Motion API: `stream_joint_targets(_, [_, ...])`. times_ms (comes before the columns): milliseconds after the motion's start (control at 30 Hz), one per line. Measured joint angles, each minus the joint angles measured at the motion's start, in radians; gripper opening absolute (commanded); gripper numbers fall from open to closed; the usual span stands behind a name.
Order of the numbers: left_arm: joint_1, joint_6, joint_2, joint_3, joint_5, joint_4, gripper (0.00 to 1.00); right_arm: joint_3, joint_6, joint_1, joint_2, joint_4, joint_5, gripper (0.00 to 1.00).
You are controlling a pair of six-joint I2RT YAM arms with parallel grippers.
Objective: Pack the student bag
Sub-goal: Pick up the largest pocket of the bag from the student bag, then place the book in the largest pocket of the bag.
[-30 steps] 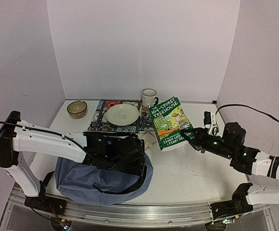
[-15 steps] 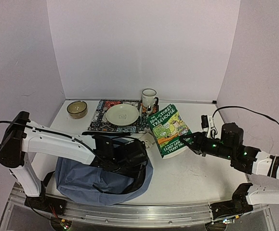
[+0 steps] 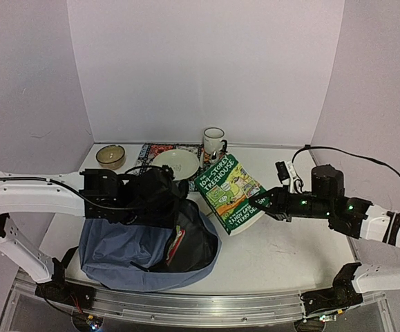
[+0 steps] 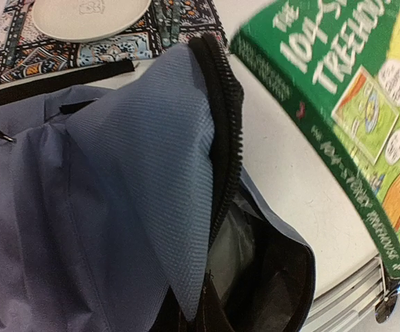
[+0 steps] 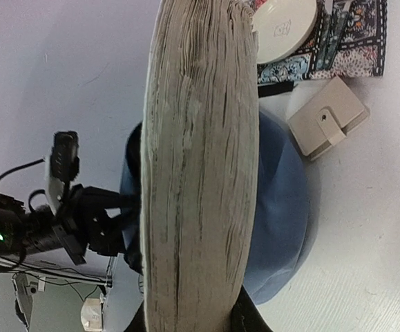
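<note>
The student bag (image 3: 127, 252), slate-blue, lies at the near left of the table with its mouth (image 3: 194, 238) gaping dark. My left gripper (image 3: 174, 200) is shut on the bag's upper flap (image 4: 151, 159) and holds it lifted, with the black zipper edge (image 4: 229, 124) up. In the left wrist view the fingertips (image 4: 186, 308) are mostly buried in fabric. My right gripper (image 3: 264, 205) is shut on a green book (image 3: 229, 194), tilted just right of the bag's mouth. The book's page edge (image 5: 200, 166) fills the right wrist view, with the bag (image 5: 286, 207) behind it.
At the back stand a brown bowl (image 3: 110, 156), a white plate (image 3: 175, 163) on a patterned placemat (image 3: 146, 151), and a mug (image 3: 213, 140). A tan wallet (image 5: 327, 117) lies on the table beside the bag. The metal rail (image 3: 200, 304) runs along the near edge.
The left gripper has shut on the bag's flap and pulled it up and leftward, which opened the mouth. The right arm has carried the book left and lower, closer to the opening.
</note>
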Motion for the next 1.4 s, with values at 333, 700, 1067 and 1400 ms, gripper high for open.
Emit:
stream_joint_targets(333, [0.040,0.027,-0.114,-0.012,-0.031,-0.037,0.00,0.011,0.017,0.043,0.094,-0.053,-0.086,0.00])
stream_joint_targets(700, [0.044,0.058,-0.177,-0.012,-0.015,-0.042,0.00,0.171,0.024,0.187,0.385,-0.016,-0.156,0.00])
stream_joint_targets(1067, [0.044,0.124,-0.189,-0.036,0.086,0.024,0.00,0.438,0.026,0.251,0.725,0.022,-0.236,0.00])
stream_joint_targets(1400, [0.042,0.154,-0.230,-0.088,0.164,0.080,0.00,0.663,0.020,0.288,0.944,-0.009,-0.251,0.05])
